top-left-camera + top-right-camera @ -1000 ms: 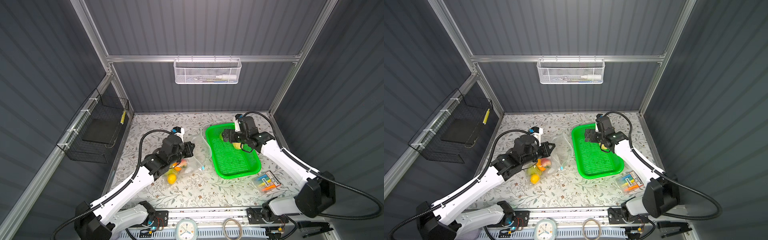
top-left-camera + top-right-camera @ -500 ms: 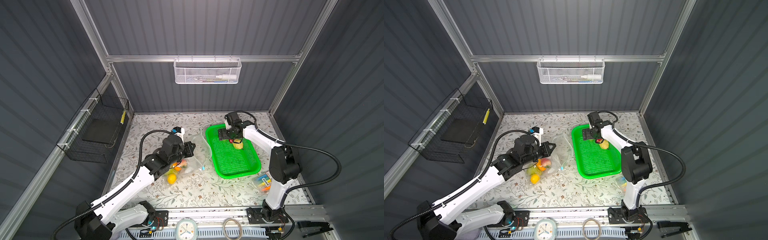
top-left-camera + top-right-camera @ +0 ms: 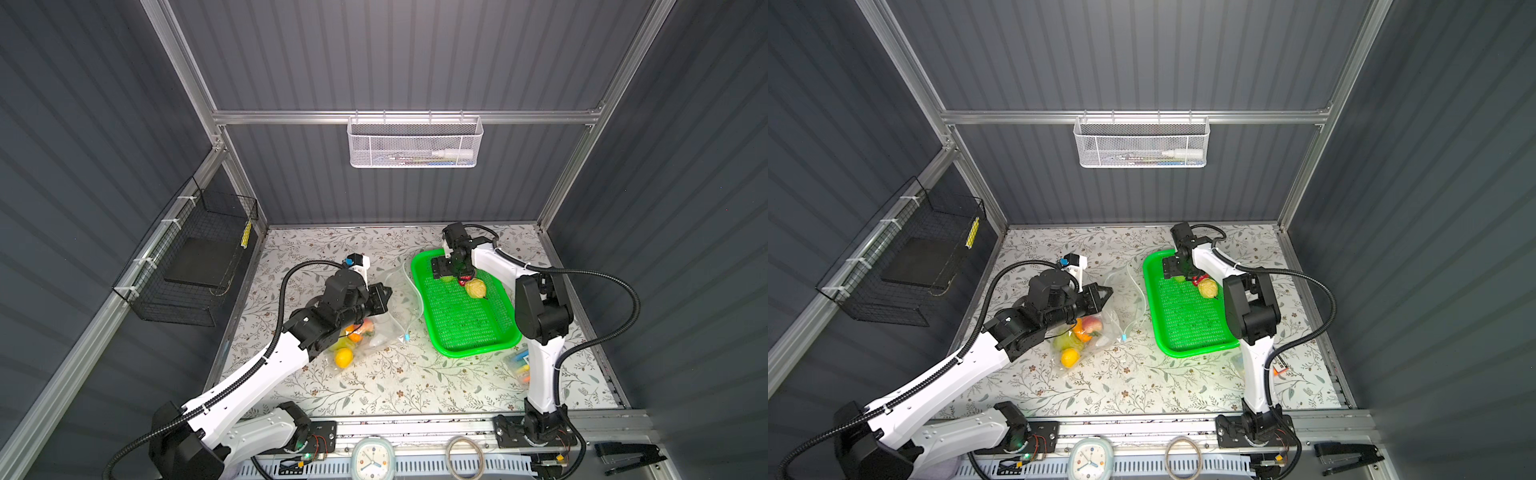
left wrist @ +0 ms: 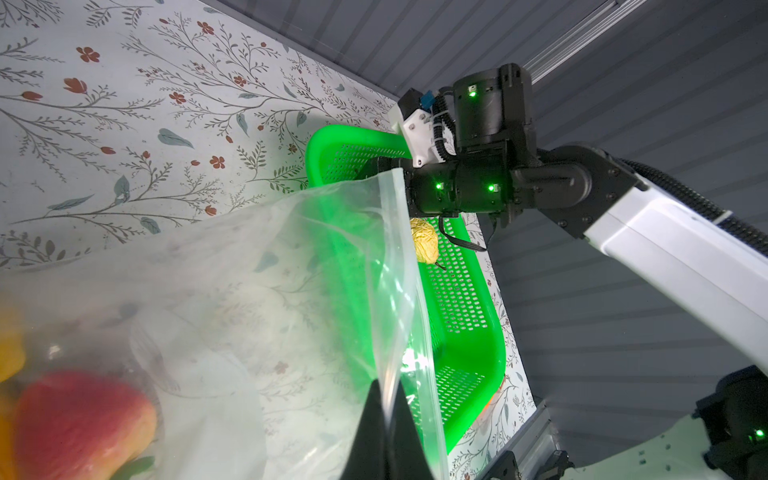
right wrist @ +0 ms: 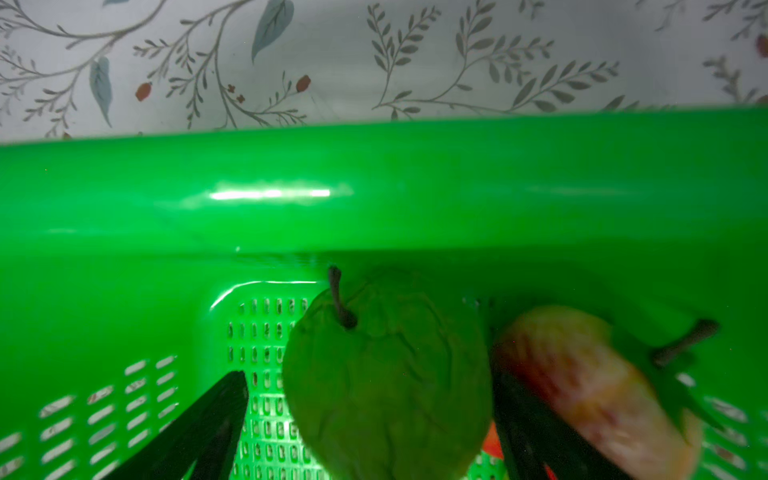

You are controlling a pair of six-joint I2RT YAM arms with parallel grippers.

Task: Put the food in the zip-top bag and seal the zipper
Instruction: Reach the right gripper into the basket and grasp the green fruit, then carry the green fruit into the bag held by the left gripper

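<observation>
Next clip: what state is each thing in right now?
zip-top bag: mouth open, partly filled, edge held up.
zipper: unsealed.
left end effector: shut on zip-top bag.
right end effector: open, straddling green gourd.
green basket: holds green gourd, red fruit, tan ball.

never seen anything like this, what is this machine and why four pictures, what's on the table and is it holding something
Two white robot arms with pincer grippers work at a flowered table. Both top views look down from overhead; the others come from a camera on each wrist. The left gripper is shut on the edge of the zip-top bag, which holds a lemon and other toy fruit. The right gripper is open around a green fruit in the green basket, which also holds a tan lumpy ball.
</observation>
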